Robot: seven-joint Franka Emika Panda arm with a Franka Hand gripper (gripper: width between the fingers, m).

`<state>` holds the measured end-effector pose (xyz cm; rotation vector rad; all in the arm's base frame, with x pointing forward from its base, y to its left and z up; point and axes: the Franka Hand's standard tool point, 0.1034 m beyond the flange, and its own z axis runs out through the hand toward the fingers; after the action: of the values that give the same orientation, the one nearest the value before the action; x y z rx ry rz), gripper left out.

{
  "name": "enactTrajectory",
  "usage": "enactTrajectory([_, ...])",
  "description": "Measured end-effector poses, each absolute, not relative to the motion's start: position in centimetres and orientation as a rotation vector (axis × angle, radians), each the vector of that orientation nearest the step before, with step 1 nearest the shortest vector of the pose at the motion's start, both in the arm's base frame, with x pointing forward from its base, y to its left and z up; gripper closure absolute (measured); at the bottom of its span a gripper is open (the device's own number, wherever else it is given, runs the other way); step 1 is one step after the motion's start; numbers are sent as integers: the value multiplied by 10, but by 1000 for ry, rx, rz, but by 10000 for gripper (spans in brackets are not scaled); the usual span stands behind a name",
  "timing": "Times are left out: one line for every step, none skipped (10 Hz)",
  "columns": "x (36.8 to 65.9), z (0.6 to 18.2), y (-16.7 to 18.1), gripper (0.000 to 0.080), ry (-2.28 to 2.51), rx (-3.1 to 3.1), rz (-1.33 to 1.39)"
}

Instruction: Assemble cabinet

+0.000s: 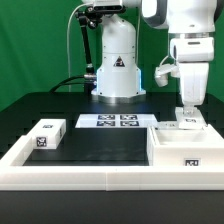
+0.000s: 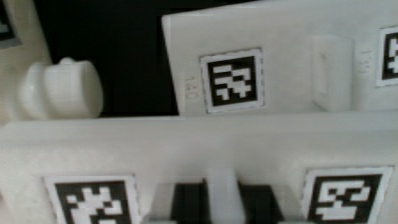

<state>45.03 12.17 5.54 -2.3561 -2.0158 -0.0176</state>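
Claw (image 1: 190, 108) is low, directly above the cabinet (image 1: 180, 150). The cabinet sits on the bench (image 1: 100, 148) straight beneath the claw, touching or just under its tips. Claw nearly shut, pinching something; tips blend into white parts. Judgement: the claw already grips a part at the cabinet.

The black table (image 1: 100, 145) carries the marker board (image 1: 107, 121) lying flat near the back, just in front of the robot base (image 1: 117, 75). A small tagged block (image 1: 45, 134) sits toward the exterior view's left, well apart from the cabinet (image 1: 170, 152) on the right. A low white border rail (image 1: 90, 178) runs along the front edge and seems to turn up the left side.
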Motion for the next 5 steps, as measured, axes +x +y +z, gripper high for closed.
enactTrajectory([450, 55, 122, 729, -2016, -2356, -17])
enactTrajectory([450, 55, 122, 729, -2015, -2356, -17])
enactTrajectory([450, 55, 121, 729, -2025, -2348, -21])
enactTrajectory([451, 54, 120, 729, -2042, -2334, -25])
enactTrajectory([451, 54, 119, 729, -2050, -2326, -23])
